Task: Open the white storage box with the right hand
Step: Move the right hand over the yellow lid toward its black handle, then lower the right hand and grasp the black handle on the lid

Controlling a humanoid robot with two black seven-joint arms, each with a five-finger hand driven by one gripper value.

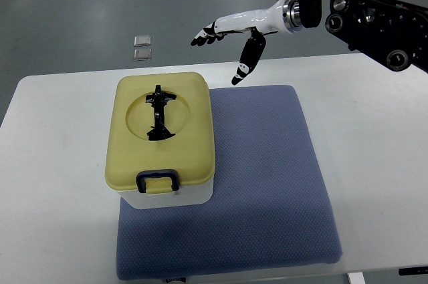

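Bench (374,137): I see a white top that fills most of the top view, with grey floor beyond its far edge.
Mat (267,184): a blue padded mat lies flat on the bench, running from the middle down to the near edge; its left part sits under the box.
Right arm (374,17): I have it coming in from the upper right corner, black joints and a cable loop, held above the far side of the bench.
Box (160,140): the white storage box stands on the left part of the mat, slightly left of centre in my picture. Its lid (187,130) is pale yellow and lies flat on the body, closed. A black folding handle (158,113) lies in a round recess on top, and a dark blue latch (157,180) sits on the near edge.
Right hand (231,33): white with black fingertips, it hangs in the air beyond the box's far right corner, well apart from the lid. The fingers are spread and relaxed, one pointing down toward the mat, and it has hold of nothing.
Floor items (142,47): two small pale squares lie on the floor past the bench, too small for me to identify.
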